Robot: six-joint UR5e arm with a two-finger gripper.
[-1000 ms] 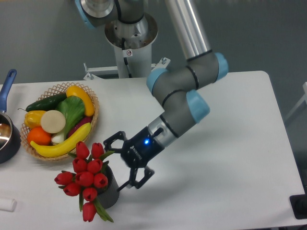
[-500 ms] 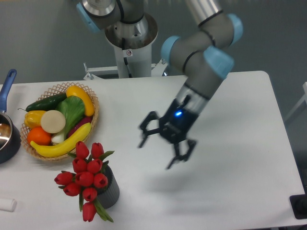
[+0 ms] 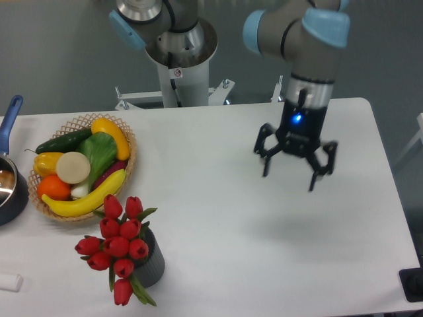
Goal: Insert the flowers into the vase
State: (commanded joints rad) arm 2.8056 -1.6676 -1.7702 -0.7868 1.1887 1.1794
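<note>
A bunch of red tulip flowers (image 3: pixel 119 246) with green stems and leaves stands in the dark grey ribbed vase (image 3: pixel 152 265) near the table's front left. The heads spread wider than the vase and hide most of its rim. My gripper (image 3: pixel 289 174) hangs above the table's right-centre, far to the right of the vase. Its fingers (image 3: pixel 266 164) point down and are spread open with nothing between them.
A wicker basket (image 3: pixel 128 162) of colourful fruit and vegetables sits at the left, just behind the vase. A dark pot (image 3: pixel 12 191) with a blue handle is at the left edge. A small white object (image 3: pixel 9 282) lies at the front left corner.
The open gripper has pulled away from beside the vase, rising and travelling right to the table's right-centre. The flowers stay standing in the vase.
</note>
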